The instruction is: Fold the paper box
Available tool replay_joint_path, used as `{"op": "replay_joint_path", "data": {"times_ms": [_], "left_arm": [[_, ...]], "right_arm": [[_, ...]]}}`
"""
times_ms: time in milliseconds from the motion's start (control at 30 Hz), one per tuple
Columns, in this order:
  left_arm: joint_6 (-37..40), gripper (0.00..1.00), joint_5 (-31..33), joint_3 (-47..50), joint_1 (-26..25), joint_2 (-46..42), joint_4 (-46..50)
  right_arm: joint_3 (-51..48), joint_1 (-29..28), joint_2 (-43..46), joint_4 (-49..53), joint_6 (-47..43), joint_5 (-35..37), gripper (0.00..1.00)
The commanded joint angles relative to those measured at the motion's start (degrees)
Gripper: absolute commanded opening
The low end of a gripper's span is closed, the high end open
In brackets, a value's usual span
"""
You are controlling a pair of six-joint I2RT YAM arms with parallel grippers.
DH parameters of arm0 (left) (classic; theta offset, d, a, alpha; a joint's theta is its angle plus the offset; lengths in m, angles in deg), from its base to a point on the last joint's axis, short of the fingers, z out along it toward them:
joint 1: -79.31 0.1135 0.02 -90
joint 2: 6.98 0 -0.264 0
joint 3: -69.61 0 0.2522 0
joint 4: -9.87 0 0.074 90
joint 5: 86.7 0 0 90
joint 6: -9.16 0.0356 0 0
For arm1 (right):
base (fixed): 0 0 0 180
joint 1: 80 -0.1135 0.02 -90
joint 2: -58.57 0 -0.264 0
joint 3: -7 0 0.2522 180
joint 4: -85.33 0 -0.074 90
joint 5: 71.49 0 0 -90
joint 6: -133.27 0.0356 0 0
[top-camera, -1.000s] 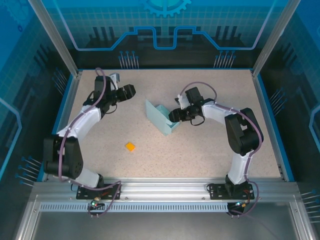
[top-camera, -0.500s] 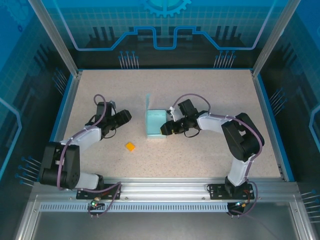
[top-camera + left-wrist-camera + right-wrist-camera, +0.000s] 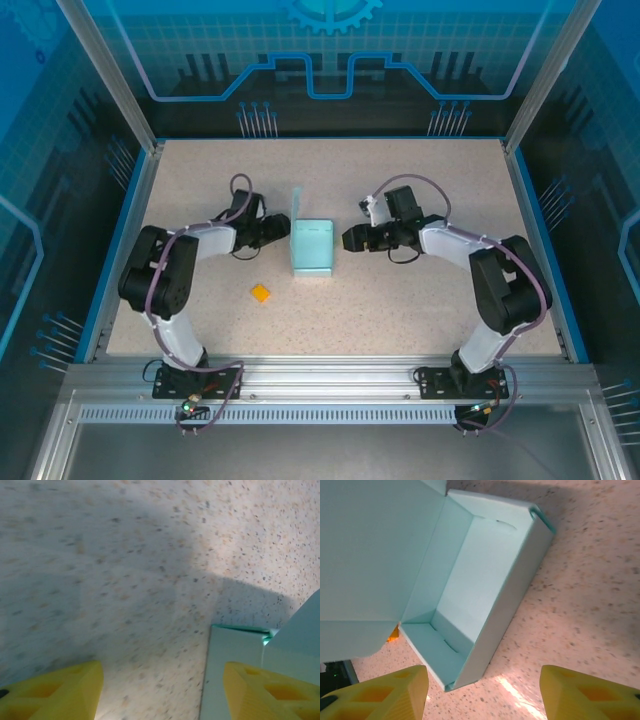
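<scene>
From above, the paper box [image 3: 311,250] sits mid-tabletop [image 3: 420,180], one flap standing upright on its left side. The left gripper [image 3: 279,231] is just beside that side and the right gripper [image 3: 349,240] is just off the opposite wall. A small orange square [image 3: 260,292] lies nearer the bases.

Left wrist: yellow fingers [image 3: 55,692] spread wide, holding nothing — a box edge lies by one of them.

Right wrist: fingers likewise apart and empty — the box's open interior lies ahead.

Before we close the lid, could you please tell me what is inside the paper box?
In the right wrist view the paper box holds nothing visible: only bare card floor and walls show. Its near wall hides the floor strip just behind it.
</scene>
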Motion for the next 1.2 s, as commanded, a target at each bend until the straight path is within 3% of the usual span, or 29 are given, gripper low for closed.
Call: {"op": "replay_joint_path", "data": {"times_ms": [0, 333, 533, 933, 1167], "left_arm": [[1.1, 0.66, -2.6, -4.9, -2.1, 3.1, 0.7], [3.9, 0.65, -7.6, -28.1, -8.6, 17.6, 9.0], [8.7, 0.66, -5.6, -37.5, -7.3, 18.5, 15.4], [7.4, 0.67, 0.7, -17.5, 3.1, -2.1, 9.1], [5.2, 0.68, 5.1, -4.5, 5.2, -13.5, 6.7]], "right_arm": [[-1.5, 2.1, 2.9, 2.6, -1.7, 1.5, 0.62], [-10.3, 2.2, 11.7, 4.6, -2.9, 6.9, 0.61], [-13.7, -4.9, 15.6, 2.9, -4.5, 9.2, 0.59], [-11.2, -20.2, 4.7, -7.5, -2.1, 6.6, 0.56], [-6.0, -22.3, -1.6, -12.0, -1.5, 7.0, 0.56]]}}
